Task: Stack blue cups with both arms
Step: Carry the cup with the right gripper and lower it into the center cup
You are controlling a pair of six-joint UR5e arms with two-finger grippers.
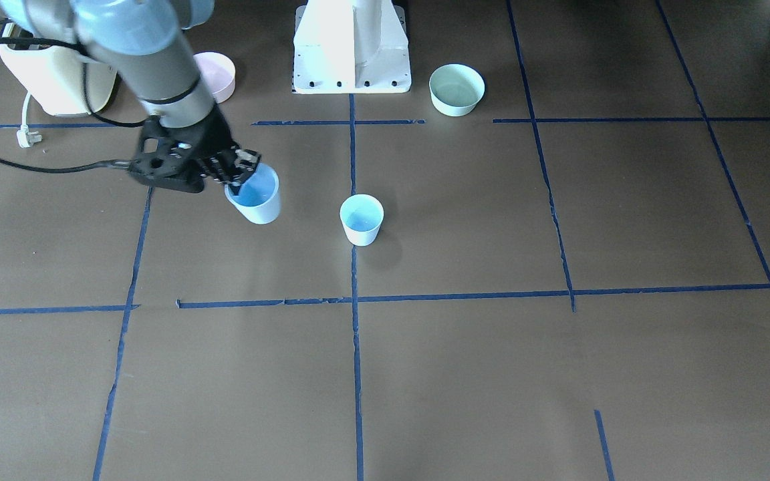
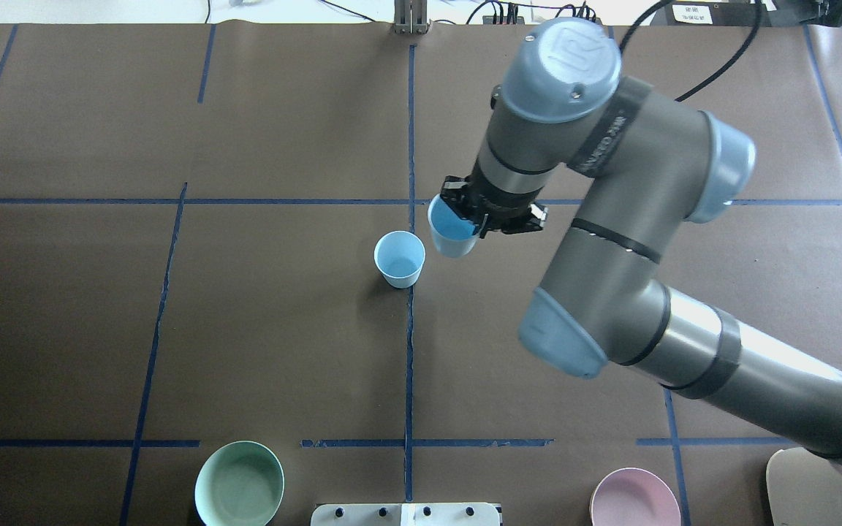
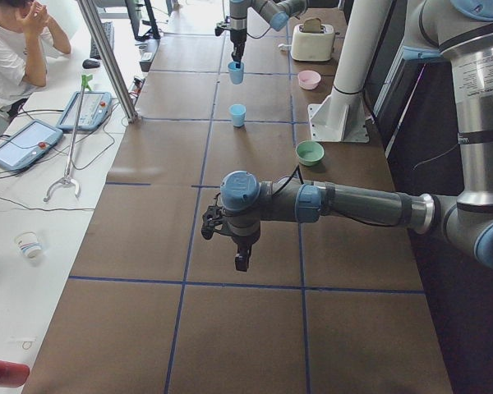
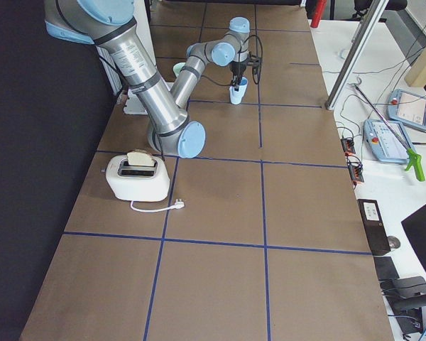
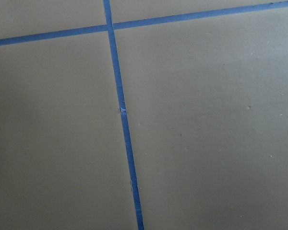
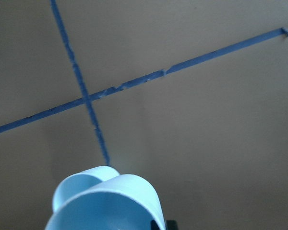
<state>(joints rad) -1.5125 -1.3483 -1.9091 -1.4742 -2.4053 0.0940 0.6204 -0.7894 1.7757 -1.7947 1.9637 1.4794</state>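
Pinching a pale-blue tapered plastic cup [image 1: 256, 199] by its rim in the black right hand [image 1: 243, 168].
Tilted, near the upright second pale-blue cup [image 1: 361, 219] on the tabletop [image 1: 492, 374]; probably light, slick, thin-walled. Cannot tell whether left hand [image 3: 241, 261] open or closed.

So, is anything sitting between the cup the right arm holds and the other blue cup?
Nothing: the front-facing view shows only bare brown table paper between the held cup and the standing cup.
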